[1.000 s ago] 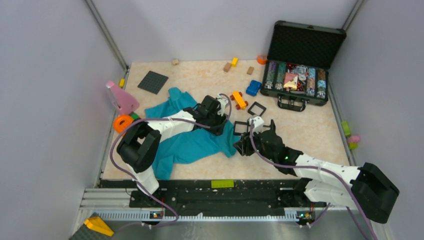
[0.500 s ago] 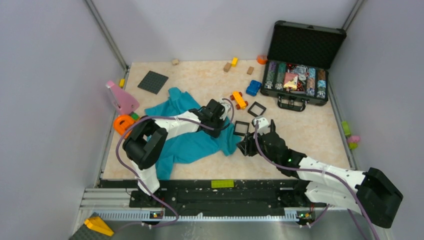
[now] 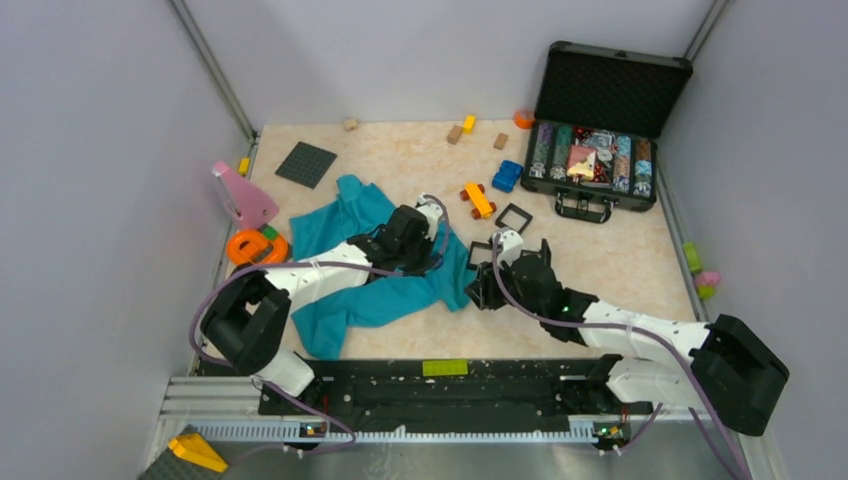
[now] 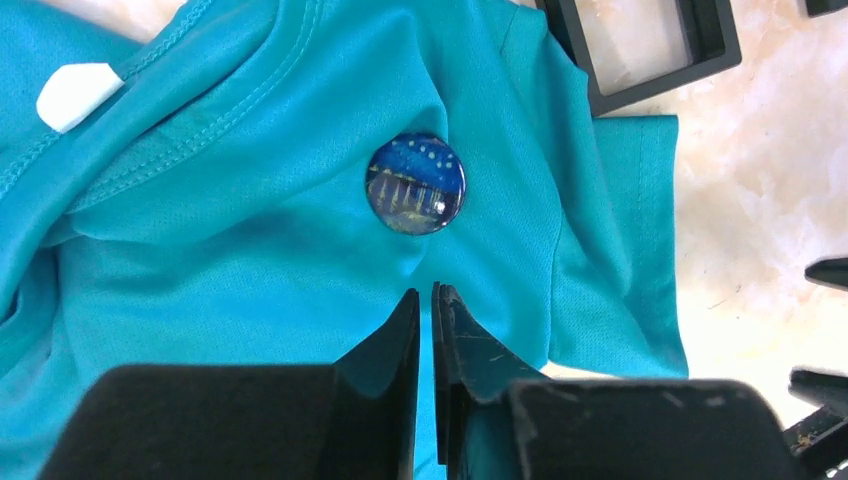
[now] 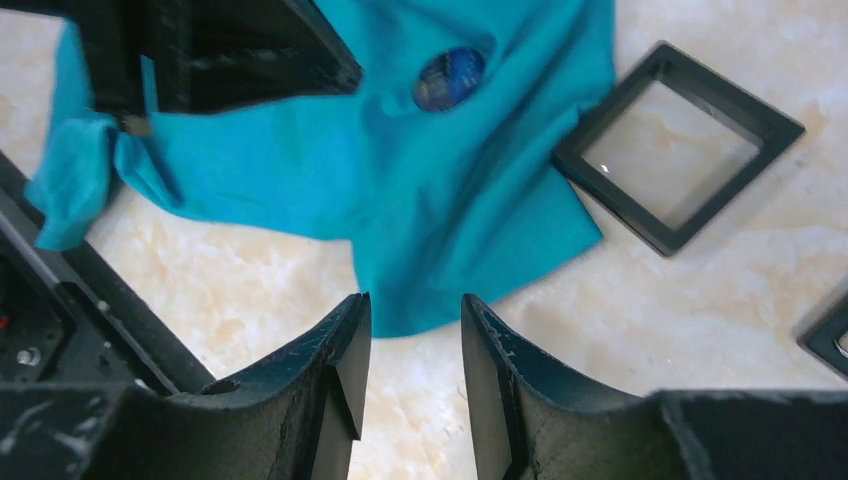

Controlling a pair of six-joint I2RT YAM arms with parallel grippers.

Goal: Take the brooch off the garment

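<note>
The teal garment lies crumpled on the table's left half. The brooch, a small round blue pin, sits on the cloth just ahead of my left gripper, which is shut and holds nothing, its tips over the fabric. The brooch also shows in the right wrist view. My right gripper is open and empty, low over the bare table at the garment's hem. In the top view the left gripper hides the brooch, and the right gripper is at the cloth's right edge.
Two black square frames lie right of the garment. A blue toy car, an orange toy and an open case are at the back right. A dark grey plate and a pink piece are at the left.
My left arm has swung back to the left and its gripper has drawn a little left over the garment. My right gripper has hardly moved from the cloth's hem.
</note>
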